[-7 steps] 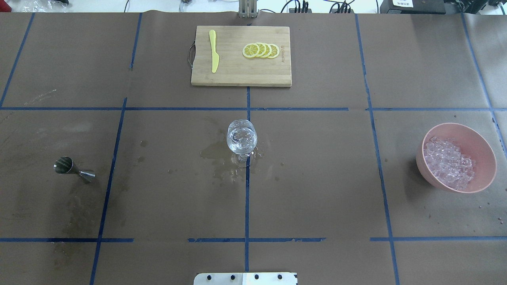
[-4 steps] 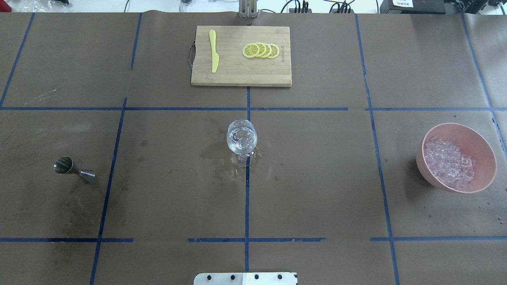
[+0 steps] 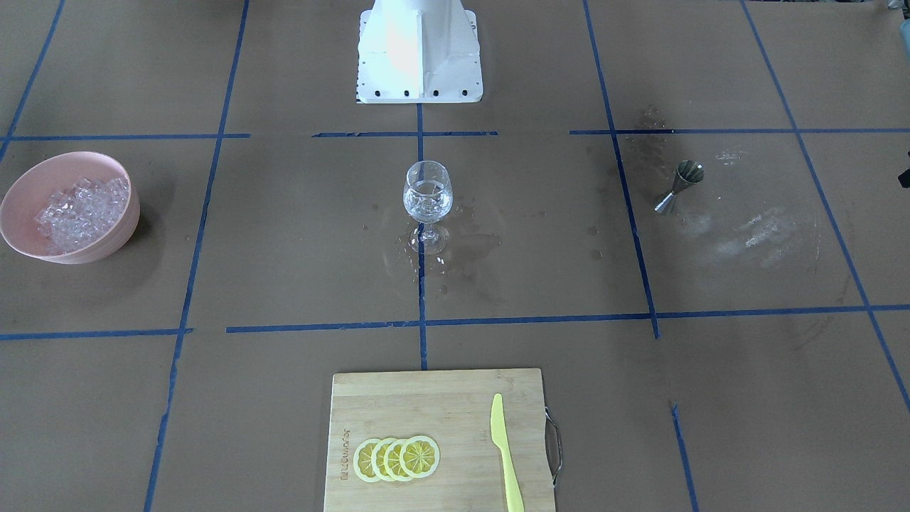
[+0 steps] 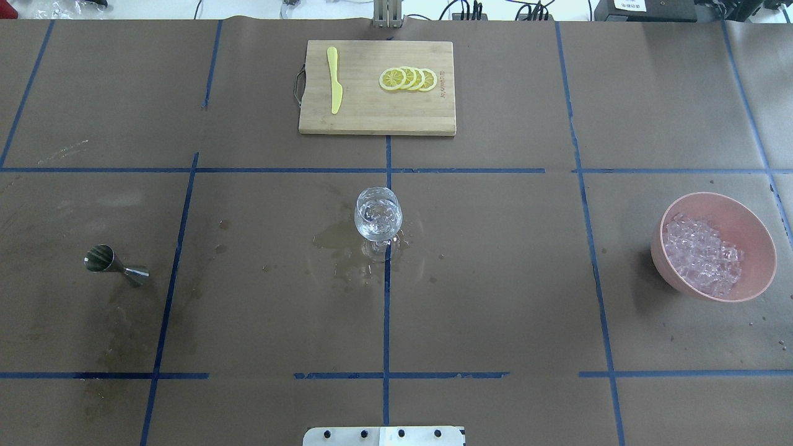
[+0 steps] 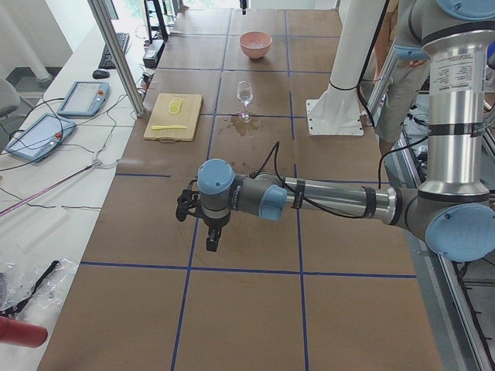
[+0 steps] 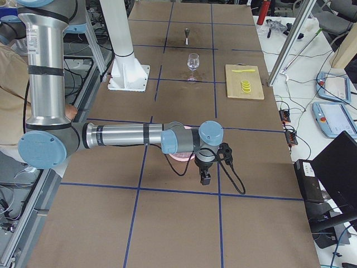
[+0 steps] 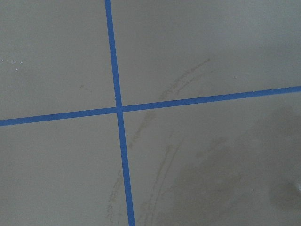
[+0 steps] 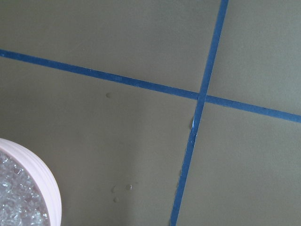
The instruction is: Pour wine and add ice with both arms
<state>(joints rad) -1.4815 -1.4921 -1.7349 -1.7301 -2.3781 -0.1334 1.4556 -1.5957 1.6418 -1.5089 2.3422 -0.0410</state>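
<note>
Wine glass (image 4: 378,214) upright at centre of worktop (image 4: 495,297), wine (image 3: 427,205) inside. Glints in it might be cubes, too small to confirm. Wet patches (image 4: 337,244) around its foot. Ice (image 4: 703,255) heaped in pink bowl (image 4: 759,238) near the worktop's right edge. Jigger (image 4: 115,265) stands near the left edge. Cutting board (image 4: 376,118) at the far edge.

Left gripper (image 5: 210,241) points down over bare worktop; right gripper (image 6: 205,177) points down just beside the bowl. Both show only in side views, so I can't tell if the claws are parted or closed.
</note>
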